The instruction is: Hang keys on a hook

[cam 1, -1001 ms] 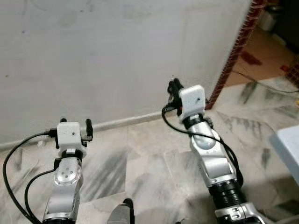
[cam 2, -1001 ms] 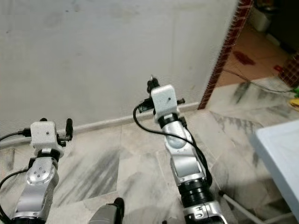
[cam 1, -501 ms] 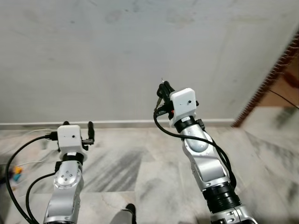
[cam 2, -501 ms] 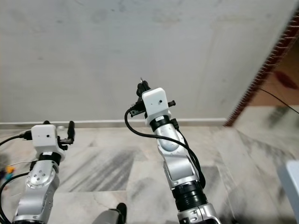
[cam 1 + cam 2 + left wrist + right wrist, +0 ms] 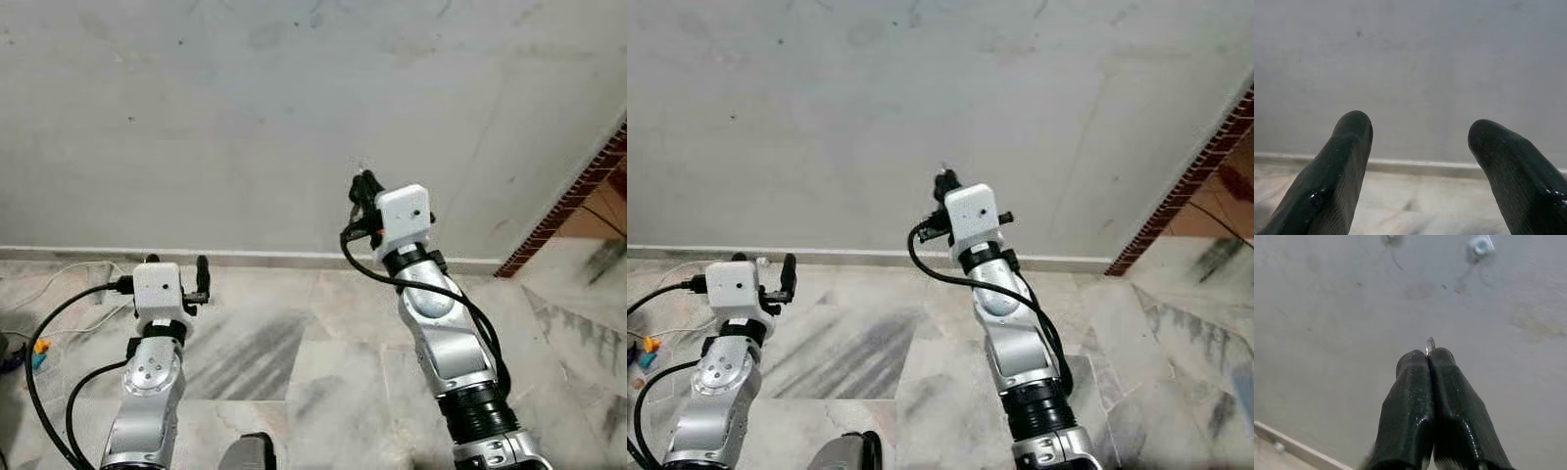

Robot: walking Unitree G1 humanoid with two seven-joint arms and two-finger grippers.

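I am pinching the key [image 5: 1430, 344] with the right gripper [image 5: 1428, 357]: its two fingers [image 5: 1410, 396] are pressed flat together, and just a sliver of silver metal is poking out past the tips. I can't tell how much of the key or its ring is buried between the pads, so I am treating the grip as shallow.

Beyond the tips, up the wall [image 5: 1327, 333], two small fixtures are showing: a pale square hook [image 5: 1480, 245] off to one side of the finger line, and a second, dimmer fitting [image 5: 1390, 240] to the other side. Both are well apart from the key. From the head view the right gripper [image 5: 364, 184] is raised and pointing at the wall, with the hooks above what that view takes in.

To do this step well, I judge I should be lifting the wrist slowly and keeping the sliver aimed at one hook, approaching from slightly below so the ring can drop over it. I should not be loosening the squeeze until metal is clearly sitting on the hook; a slip here means keys on the floor [image 5: 323, 362].

The left gripper [image 5: 1418, 134] is hanging low with its fingers [image 5: 1347, 147] spread wide on nothing, facing the skirting [image 5: 1420, 167].
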